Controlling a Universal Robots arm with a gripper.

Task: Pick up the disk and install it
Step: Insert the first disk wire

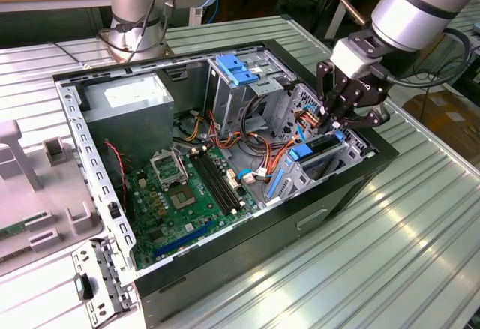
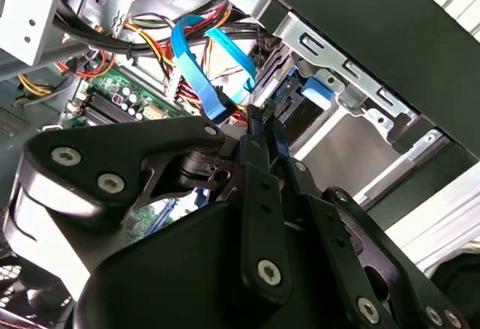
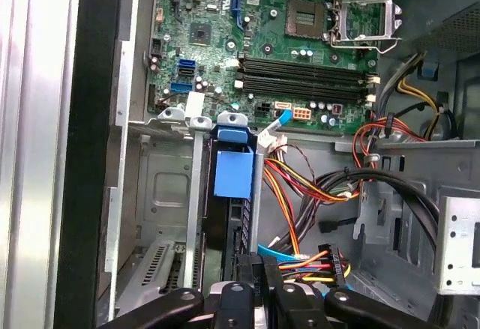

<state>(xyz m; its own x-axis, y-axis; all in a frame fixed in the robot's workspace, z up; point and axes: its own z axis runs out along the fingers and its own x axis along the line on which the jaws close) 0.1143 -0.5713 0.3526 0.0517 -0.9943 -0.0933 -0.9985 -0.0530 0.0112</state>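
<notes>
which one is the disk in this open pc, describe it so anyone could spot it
Start at the open case and go to its end on the exterior view's right, just below the gripper. The disk is the thin dark slab slotted edge-on in the metal bay there. Its blue tab sets it apart from the big grey box at the opposite end.

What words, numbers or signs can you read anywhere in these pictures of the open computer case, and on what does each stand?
No text can be read with certainty.
White label on the power supply: print too small to read.
Motherboard: white markings, too small to read.
Blue tab in the drive bay: no print visible.
</notes>
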